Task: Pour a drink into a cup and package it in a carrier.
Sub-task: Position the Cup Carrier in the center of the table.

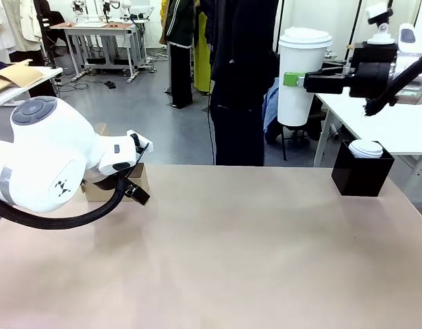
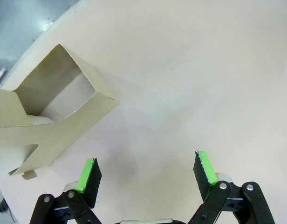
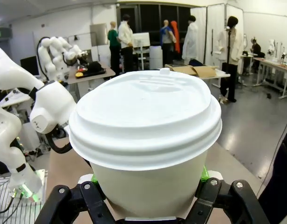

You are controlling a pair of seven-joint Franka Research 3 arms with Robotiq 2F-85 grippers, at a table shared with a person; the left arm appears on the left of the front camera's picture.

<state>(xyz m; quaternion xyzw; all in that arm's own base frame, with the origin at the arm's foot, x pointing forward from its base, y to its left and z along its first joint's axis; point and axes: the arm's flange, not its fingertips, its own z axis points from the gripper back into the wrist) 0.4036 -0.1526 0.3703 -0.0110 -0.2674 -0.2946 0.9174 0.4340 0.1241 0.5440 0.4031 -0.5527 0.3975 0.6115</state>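
My right gripper (image 1: pixel 296 79) is shut on the cup (image 1: pixel 303 103), a tall white paper cup with a white lid, and holds it upright high above the table's far right. In the right wrist view the cup (image 3: pixel 146 130) stands between that gripper's (image 3: pixel 148 186) jaws. The drink is hidden under the lid. The brown cardboard carrier (image 1: pixel 94 191) sits at the table's far left, partly behind my left arm. My left gripper (image 2: pixel 146 161) hangs open over bare table just beside the carrier (image 2: pixel 64 126), with nothing between its green pads (image 2: pixel 88 170).
A black open-topped box (image 1: pixel 362 178) with a stack of white lids in it stands at the table's far right. A person in dark clothes (image 1: pixel 242 82) stands at the far edge. The tan table (image 1: pixel 252 253) stretches between the arms.
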